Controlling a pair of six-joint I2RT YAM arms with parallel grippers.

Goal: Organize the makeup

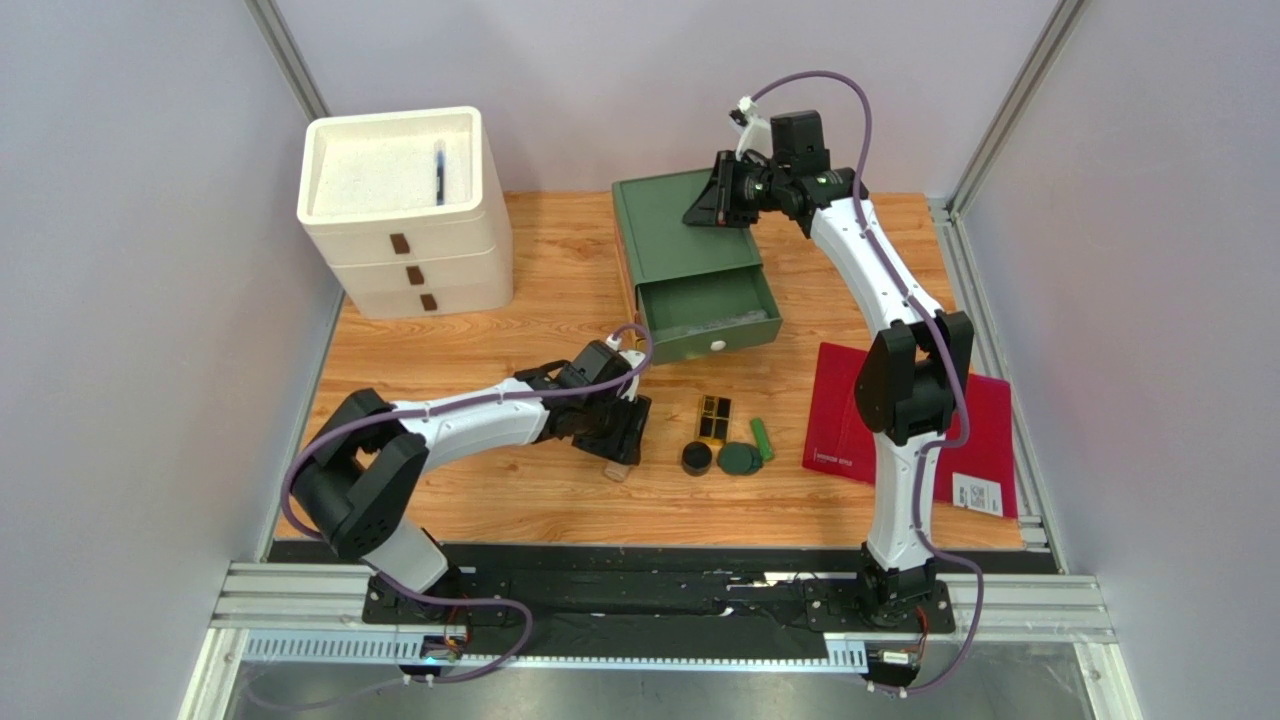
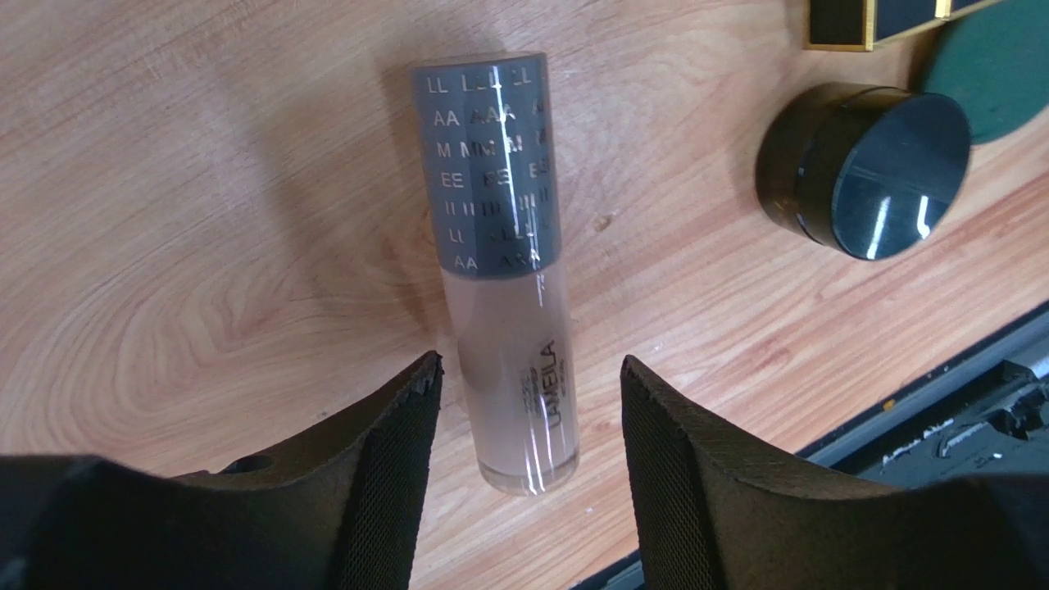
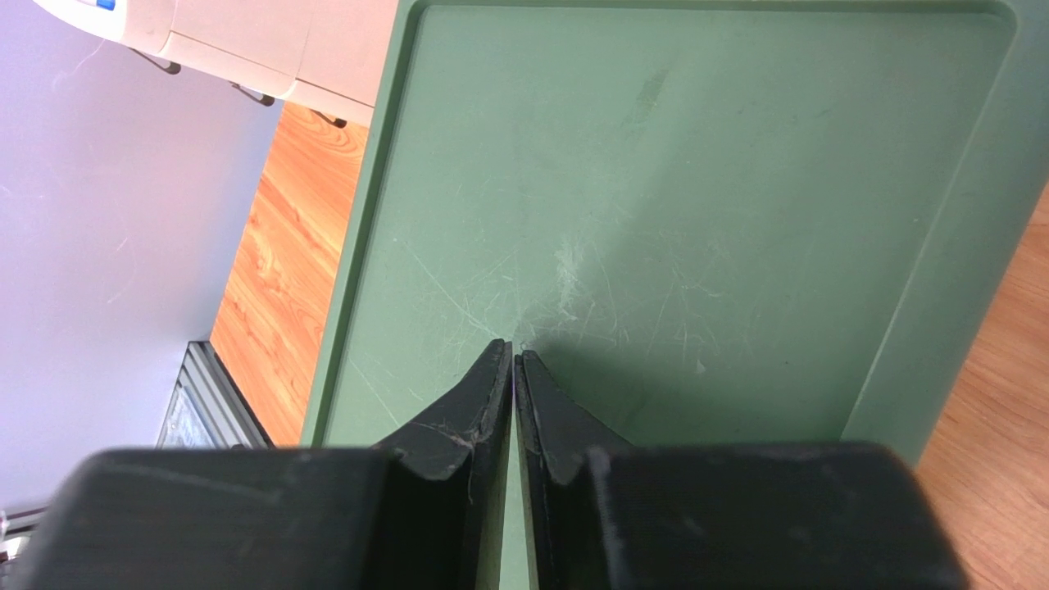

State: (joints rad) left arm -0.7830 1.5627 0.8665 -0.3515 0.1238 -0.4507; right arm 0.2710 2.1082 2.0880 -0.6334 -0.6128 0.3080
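A beige tube [image 2: 505, 357] with a grey cap lies on the wooden table. Its bottom end sits between the fingers of my open left gripper [image 2: 527, 381], which do not touch it. In the top view the tube [image 1: 616, 470] shows just below that gripper [image 1: 624, 438]. To the right lie a black-and-gold case [image 1: 715, 416], a round black jar [image 1: 696, 458], a dark green compact [image 1: 738, 459] and a bright green stick [image 1: 763, 438]. The jar [image 2: 868, 166] also shows in the left wrist view. My right gripper [image 3: 512, 354] is shut and empty over the green box top [image 3: 690, 209]. No clear tube is in view.
The green box [image 1: 669, 225] at the back centre has its drawer [image 1: 709, 312] pulled open. A white drawer unit [image 1: 403, 210] stands at the back left with a dark item on top. A flat dark red folder [image 1: 984, 435] lies at the right, under the right arm.
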